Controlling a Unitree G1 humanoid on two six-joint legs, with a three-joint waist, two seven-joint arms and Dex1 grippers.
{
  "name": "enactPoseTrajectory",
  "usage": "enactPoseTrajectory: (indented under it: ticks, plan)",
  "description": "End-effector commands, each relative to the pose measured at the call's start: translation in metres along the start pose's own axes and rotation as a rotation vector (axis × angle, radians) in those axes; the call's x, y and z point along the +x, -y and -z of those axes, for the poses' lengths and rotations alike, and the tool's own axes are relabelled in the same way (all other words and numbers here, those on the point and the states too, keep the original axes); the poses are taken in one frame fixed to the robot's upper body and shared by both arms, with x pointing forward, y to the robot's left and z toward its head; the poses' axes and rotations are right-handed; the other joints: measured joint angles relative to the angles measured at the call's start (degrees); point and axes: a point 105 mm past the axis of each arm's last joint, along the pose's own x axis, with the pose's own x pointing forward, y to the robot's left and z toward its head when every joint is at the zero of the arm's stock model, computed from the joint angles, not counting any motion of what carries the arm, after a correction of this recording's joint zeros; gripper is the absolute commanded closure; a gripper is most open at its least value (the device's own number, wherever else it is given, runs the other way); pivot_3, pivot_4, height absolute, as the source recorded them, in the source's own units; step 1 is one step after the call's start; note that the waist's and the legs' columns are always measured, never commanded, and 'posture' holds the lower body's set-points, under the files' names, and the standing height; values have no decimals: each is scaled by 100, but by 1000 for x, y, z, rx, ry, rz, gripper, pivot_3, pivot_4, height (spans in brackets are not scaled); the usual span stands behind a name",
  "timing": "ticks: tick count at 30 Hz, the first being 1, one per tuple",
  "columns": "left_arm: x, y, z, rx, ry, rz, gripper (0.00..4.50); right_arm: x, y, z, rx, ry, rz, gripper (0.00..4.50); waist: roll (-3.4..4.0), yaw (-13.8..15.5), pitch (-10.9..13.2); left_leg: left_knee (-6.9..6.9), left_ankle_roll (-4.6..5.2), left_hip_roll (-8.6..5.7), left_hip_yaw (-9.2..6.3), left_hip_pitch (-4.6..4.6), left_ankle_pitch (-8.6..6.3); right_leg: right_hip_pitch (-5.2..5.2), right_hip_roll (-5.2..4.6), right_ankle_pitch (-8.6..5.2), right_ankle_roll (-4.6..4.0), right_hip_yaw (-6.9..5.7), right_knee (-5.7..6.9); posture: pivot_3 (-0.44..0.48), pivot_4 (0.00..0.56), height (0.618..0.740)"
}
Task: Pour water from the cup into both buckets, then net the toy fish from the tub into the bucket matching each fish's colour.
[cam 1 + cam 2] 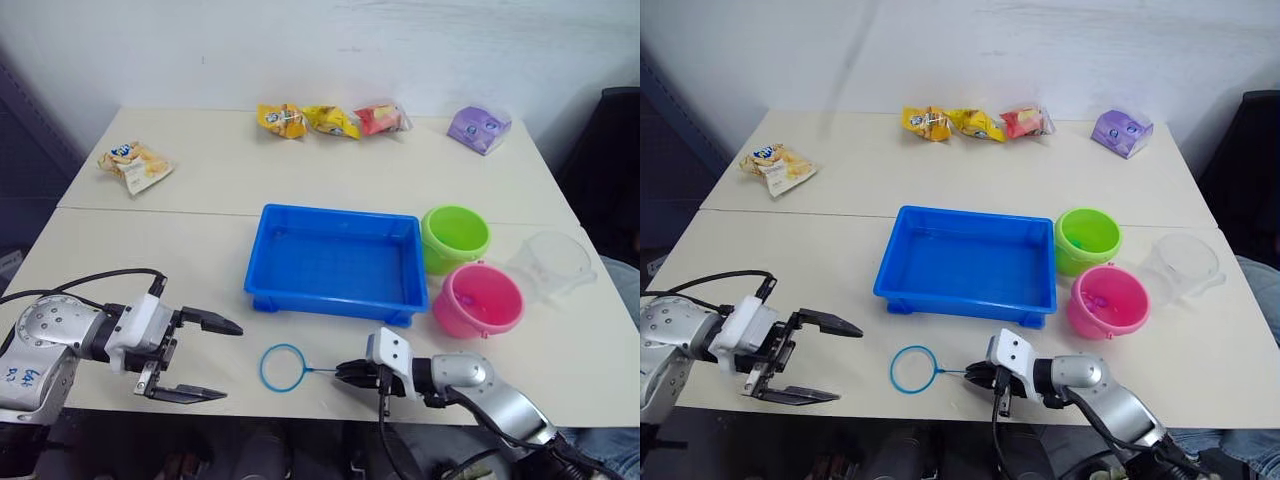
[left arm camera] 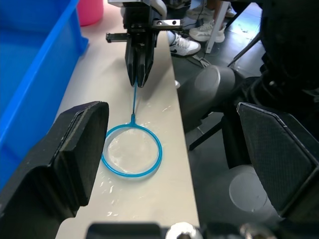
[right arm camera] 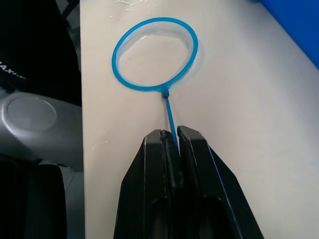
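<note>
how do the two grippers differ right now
The left gripper is wide open and holds nothing; the right gripper is shut on the net, pinching its thin handle. The left gripper hovers off the table's near edge, left of the hoop; the right gripper sits low over the tabletop, right of the hoop. Both have two black fingers and point toward the net.

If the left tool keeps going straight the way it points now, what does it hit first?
Most likely the net: its hoop lies flat on the table just ahead of the open left tool, which may pass above it. Beyond is the right tool, shut on the net's handle.
</note>
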Motion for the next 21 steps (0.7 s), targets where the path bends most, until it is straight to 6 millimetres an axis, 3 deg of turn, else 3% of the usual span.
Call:
enactPoseTrajectory:
  ticks: [1, 4, 7, 12, 15, 19, 21]
  plan:
    - [-3, -6, -2, 4, -8, -18, 0, -15, 4, -12, -23, 39, 1, 2890, 0, -4, 0, 0, 0, 0, 0, 0, 0, 0, 0, 0, 0, 0, 0, 0, 150, 740]
    - [-10, -16, -13, -18, 76, -76, 0, -33, 0, -18, -44, 14, -7, 1430, 2, -2, 1, 0, 0, 0, -1, 0, -1, 0, 0, 0, 0, -1, 1, 0, 150, 740]
    - [-16, -23, -13, -2, 43, -128, 0, -58, -10, -19, -50, -28, -31, 46, 0, 4, 0, 0, 0, 0, -3, -3, -2, 0, 1, 0, 0, -3, 0, 0, 150, 740]
    - [-52, -32, 20, 3, -173, -245, 0, -112, -18, -38, -30, 14, 60, 46, 2, -9, 1, 0, 0, 0, -2, 1, -3, 2, 2, 0, 0, -2, 3, 0, 150, 740]
    - [-71, -41, 33, 22, -238, -353, 0, -132, -22, -50, -38, 128, 88, 46, -1, -7, 0, -5, 0, 1, -1, 6, -3, 5, 3, 0, 0, -3, 2, 0, 150, 740]
    - [-100, -41, 52, -7, -321, -496, 0, -197, -21, -54, -62, 117, 235, 46, 5, 10, 3, -6, 11, 0, 5, 6, -12, 8, 0, 1, 2, 0, -1, 0, 150, 740]
    - [-105, -40, 61, -39, -315, -540, 0, -219, -15, -58, -160, 105, 324, 46, -11, 13, -6, -6, 15, 0, 6, 7, -18, 13, 0, 2, 5, 2, -10, 0, 150, 740]
